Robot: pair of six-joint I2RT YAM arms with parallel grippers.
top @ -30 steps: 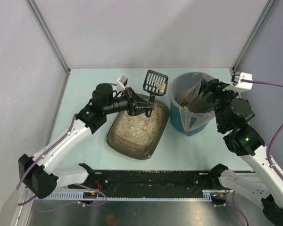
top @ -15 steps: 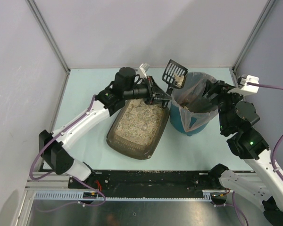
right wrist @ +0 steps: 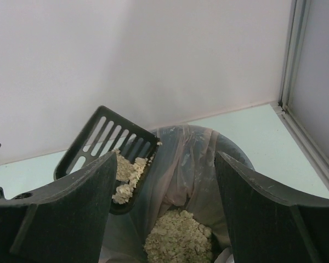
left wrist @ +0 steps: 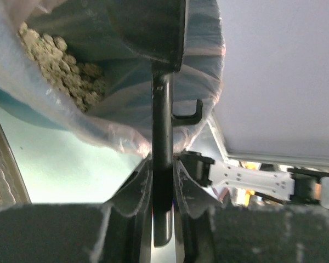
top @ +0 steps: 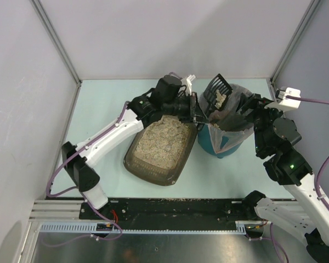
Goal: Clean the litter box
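- The left gripper (top: 196, 112) is clenched on the thin black handle of the scoop (top: 216, 94); in the left wrist view the handle runs straight up between the two closed fingers.
- The scoop's slotted head is tilted over the far-left rim of the teal bin (top: 222, 143), with a small heap of beige clumps lying on it.
- The bin is lined with a clear bag (right wrist: 181, 159), and more pale clumps lie at its bottom.
- The litter box (top: 137, 164) sits on the pale tabletop (top: 98, 104) just left of the bin, with its far right corner close to the bin's wall. It lies at a slant and is filled with beige grainy litter (top: 162, 137).
- The left arm reaches across the far end of the litter box to the bin.
- The right gripper (top: 237, 112) hangs at the right side of the bin's mouth with its fingers spread wide; it grasps nothing that I can see, and whether it touches the liner I cannot tell.
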